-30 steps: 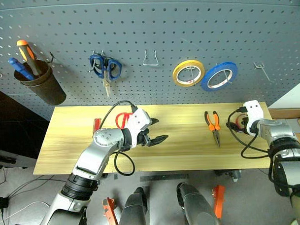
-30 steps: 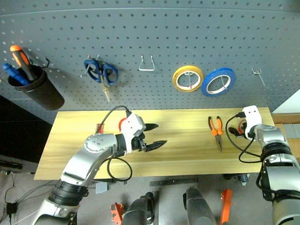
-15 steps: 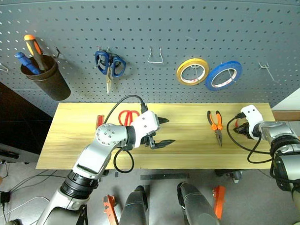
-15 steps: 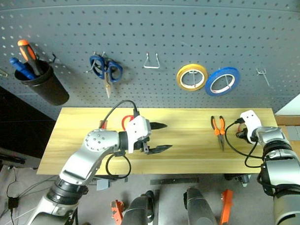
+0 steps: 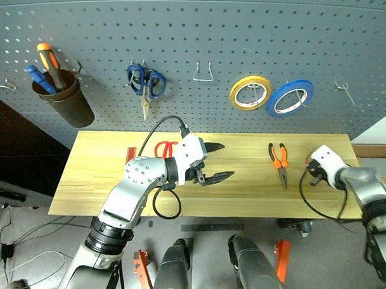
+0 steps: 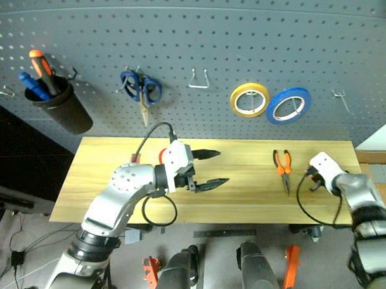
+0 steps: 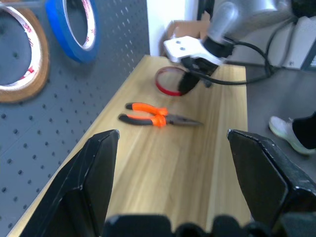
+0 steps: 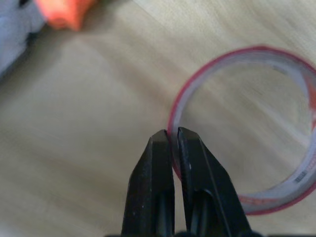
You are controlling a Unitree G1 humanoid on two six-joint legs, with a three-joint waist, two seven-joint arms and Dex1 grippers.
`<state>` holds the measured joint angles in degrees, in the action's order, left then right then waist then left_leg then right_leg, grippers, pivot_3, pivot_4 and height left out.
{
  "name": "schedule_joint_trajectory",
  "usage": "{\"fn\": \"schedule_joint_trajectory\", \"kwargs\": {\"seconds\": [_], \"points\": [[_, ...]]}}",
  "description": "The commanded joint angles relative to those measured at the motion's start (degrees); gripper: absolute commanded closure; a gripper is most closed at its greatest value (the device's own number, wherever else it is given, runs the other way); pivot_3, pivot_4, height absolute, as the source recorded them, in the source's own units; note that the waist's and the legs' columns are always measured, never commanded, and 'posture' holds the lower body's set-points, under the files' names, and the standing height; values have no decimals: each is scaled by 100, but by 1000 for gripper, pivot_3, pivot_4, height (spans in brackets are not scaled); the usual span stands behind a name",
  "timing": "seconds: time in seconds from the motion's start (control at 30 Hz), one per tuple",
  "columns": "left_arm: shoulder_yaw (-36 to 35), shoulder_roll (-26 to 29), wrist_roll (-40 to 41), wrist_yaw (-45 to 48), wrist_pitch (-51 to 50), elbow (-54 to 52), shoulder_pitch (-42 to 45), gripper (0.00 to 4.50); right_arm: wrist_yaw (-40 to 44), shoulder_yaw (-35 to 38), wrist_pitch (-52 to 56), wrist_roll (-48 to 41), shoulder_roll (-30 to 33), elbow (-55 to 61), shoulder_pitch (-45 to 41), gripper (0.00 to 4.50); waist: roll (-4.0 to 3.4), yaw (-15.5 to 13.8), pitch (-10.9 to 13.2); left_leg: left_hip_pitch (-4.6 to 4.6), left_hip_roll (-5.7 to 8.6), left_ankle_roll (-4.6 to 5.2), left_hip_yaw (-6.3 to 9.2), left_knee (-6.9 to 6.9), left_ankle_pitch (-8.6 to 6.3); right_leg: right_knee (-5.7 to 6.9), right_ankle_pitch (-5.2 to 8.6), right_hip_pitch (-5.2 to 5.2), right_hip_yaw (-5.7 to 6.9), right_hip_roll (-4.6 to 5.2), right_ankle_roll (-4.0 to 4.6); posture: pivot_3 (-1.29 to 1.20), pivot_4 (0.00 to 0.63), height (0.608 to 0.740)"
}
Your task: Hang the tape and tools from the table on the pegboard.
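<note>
Pinching the wall of the tape [image 8: 291,185] with the right end effector [image 8: 170,133], fingers together on the thin red ring, which is held just off the tabletop [image 5: 245,193] at the lower right of the head view. Looks like the pick-up step for the tape: grip made, lift just begun.

Hovering mid-frame over the tabletop, the left end effector [image 5: 226,160], fingers wide apart and holding nothing.

Lying loose on the wood: the pliers [image 5: 279,162], just left of the gripped tape, with the handles toward the board; the red scissors [image 5: 166,148], partly hidden behind the left arm; the red screwdriver [image 5: 131,153], left of those.

Beyond, across the top of the frame, the pegboard [image 5: 240,29]. Already hanging there: a cup of screwdrivers [image 5: 63,101] at upper left, blue scissors [image 5: 146,83], a yellow roll [image 5: 249,92] and a blue roll [image 5: 289,98]. Free for use: a bare wire hook [image 5: 204,72] at centre and a single hook [image 5: 344,91] at far right.

Next, by judgement: lifting the ring clear without letting it swing or slip from so narrow a pinch, carrying it up to the nearby far-right hook, threading the hollow centre over the tip, then releasing. Three tools left after that.
</note>
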<state>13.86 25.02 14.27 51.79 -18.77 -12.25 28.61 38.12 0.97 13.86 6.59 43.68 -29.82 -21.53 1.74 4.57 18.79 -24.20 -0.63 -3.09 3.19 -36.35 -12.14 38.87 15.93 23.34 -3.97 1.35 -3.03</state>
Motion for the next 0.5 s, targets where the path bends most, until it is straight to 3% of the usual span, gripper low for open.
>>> {"fn": "schedule_joint_trajectory", "kwargs": {"seconds": [0.03, 0.17, 0.27, 0.37, 0.5], "points": [[-46, -168, 86, -50, 218, -208, 151, 712, -337, 956, 546, -152, 197, 2771, 1178, 4468, -1, 27, -4, -4, 0, -1, -1, -1, 0, -1, 2, 2, -1, 0, -3, -187, 260, 740], [75, -316, -70, 26, 613, -31, 277, 712, -841, 1454, 1273, -110, -368, 5373, 2345, 4468, -2, 146, -11, 7, 5, -2, -14, -7, 0, 1, 6, 1, -11, -10, -19, -235, 265, 740], [131, -455, -130, 33, 841, 146, 394, 712, -1220, 1369, 1542, 46, -753, 6441, 2437, 4468, -4, 224, -14, 13, 2, -17, -8, -8, 9, 9, 14, 1, -10, -30, -35, -252, 263, 740], [136, -560, -215, 8, 1082, 357, 522, 712, -1494, 1289, 1603, 129, -911, 6689, 1994, 4468, -3, 302, -15, 16, 6, -16, -14, -23, 15, 10, 0, -5, -16, -30, -45, -260, 258, 740], [30, -710, -261, -140, 1316, 626, 744, 712, -1675, 1332, 1535, -25, -954, 6091, 1221, 4468, -2, 346, -22, 11, 9, -10, -14, -54, 16, 10, -13, -14, -18, -28, -55, -251, 243, 740]]}}
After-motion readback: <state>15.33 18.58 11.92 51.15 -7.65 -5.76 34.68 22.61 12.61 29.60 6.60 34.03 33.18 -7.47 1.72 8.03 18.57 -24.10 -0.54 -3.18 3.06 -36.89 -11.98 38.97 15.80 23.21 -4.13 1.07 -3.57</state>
